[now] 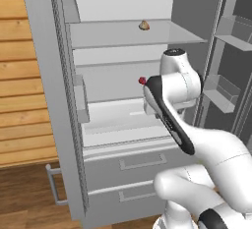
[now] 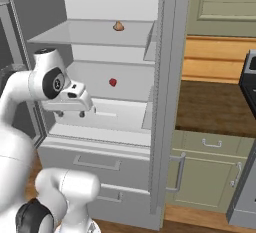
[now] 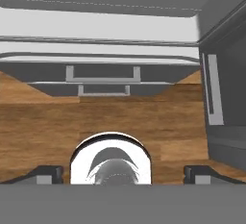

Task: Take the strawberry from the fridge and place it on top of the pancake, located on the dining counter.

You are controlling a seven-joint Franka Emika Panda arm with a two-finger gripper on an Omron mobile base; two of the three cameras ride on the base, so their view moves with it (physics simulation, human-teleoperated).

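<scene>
So the tiny red berry-shaped strawberry (image 2: 113, 82) is sitting on the pale middle shelf of the tall light-grey double-door fridge (image 1: 59, 100), doors open, w/ a small tan-brown lumpy thing (image 2: 118, 26) on the shelf above it, not what we want. The white arm's 2-finger gripper (image 3: 123, 175) hangs in front of the shelves, well short of the berry and pointing down at the 2 lower drawers (image 3: 103, 80) and the wood floor, so it's not lined up yet imo. Fingers are spread wide apart w/ nothing between them. Handling-wise I'd guess the berry is super light, probably a bit rounded and slick, so it could squirt out or roll if pinched off-centre. Best bet is prob closing the pads across its widest part, dead centre, coming in level over the shelf. Tbh it's so small vs the gap that aim matters more than squeeze.
</scene>
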